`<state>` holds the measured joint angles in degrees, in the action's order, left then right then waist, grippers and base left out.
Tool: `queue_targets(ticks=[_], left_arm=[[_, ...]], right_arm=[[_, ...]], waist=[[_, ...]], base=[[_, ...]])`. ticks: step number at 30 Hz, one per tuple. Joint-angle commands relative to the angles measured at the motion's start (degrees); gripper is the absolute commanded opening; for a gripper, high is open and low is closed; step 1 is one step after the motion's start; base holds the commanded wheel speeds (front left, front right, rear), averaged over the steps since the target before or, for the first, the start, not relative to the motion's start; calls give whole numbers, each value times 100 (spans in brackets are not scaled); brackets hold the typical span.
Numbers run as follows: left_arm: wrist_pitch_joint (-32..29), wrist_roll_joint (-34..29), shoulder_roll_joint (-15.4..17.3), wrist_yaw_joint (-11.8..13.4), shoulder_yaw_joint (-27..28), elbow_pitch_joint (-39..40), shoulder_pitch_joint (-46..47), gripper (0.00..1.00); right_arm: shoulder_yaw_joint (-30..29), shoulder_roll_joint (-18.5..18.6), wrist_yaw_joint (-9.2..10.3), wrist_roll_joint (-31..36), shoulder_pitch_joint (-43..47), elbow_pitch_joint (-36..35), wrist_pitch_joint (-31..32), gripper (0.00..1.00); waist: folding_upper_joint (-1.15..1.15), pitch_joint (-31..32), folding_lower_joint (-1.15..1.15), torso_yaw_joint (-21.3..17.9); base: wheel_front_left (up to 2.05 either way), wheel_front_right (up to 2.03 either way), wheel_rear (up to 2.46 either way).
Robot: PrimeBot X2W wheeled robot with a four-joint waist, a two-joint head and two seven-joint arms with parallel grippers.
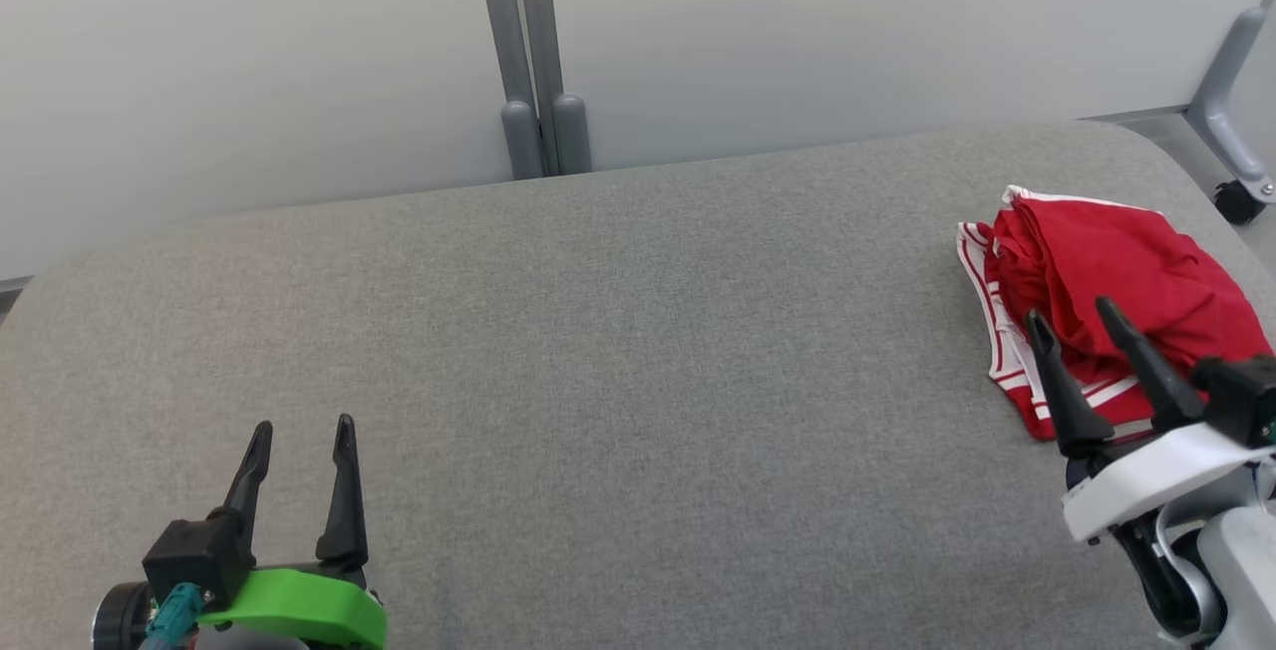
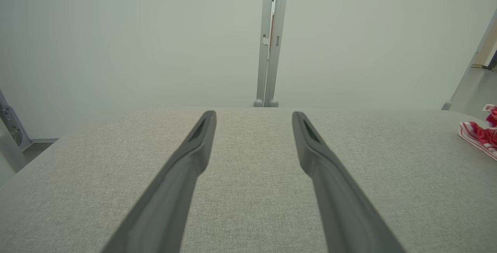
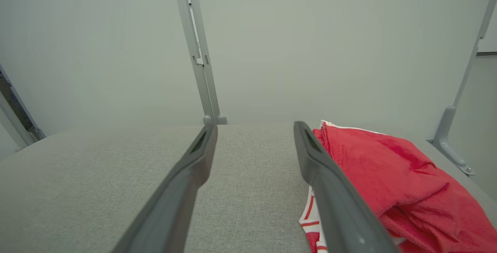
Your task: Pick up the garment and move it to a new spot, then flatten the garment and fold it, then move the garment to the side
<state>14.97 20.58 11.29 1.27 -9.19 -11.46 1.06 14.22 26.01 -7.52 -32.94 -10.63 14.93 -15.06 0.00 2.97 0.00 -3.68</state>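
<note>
Red garment (image 1: 1116, 271) loosely bunched, right of frame on bench (image 1: 598, 331); right fingers (image 1: 1059, 381) spread, empty, over its near edge; left fingers (image 1: 345, 490) spread, empty, lower left. Fits pre-pickup or set-aside.

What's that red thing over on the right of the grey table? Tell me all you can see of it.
It is a red garment of soft-looking cloth, with white striped trim along its edges. It lies bunched in a loose heap, folded over itself rather than flat, resting near the right end of the grey fabric-covered table. The robot's right hand hangs open at its near edge; whether a finger touches the cloth cannot be told.
</note>
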Motion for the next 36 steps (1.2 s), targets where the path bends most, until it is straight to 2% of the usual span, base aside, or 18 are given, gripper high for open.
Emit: queue_targets(ticks=[1,10,24,25,29,36], left_arm=[[21,-44,-27,-25,88,-55,-70,100],[21,-255,-245,-224,515,-201,-192,100],[22,-562,-502,-529,821,-405,-124,100],[6,-560,-507,-512,802,-400,-135,0],[-47,-515,-544,-526,791,-594,-188,0],[-285,226,-571,-561,903,-591,-85,0]], right_arm=[[-57,-71,7,113,128,-41,-10,100],[-190,-441,7,432,261,37,-10,100],[-115,-545,7,429,93,222,-10,100],[-111,-544,0,416,119,209,0,0],[-72,-663,0,376,273,335,20,0],[-270,-821,0,-242,283,291,228,0]], waist=[[0,48,0,14],[0,71,0,-54],[0,59,0,-16],[0,59,0,-16],[0,59,0,-12],[0,38,0,9]], base=[[0,0,0],[0,0,0],[0,0,0],[0,0,0],[0,0,0],[0,0,0]])
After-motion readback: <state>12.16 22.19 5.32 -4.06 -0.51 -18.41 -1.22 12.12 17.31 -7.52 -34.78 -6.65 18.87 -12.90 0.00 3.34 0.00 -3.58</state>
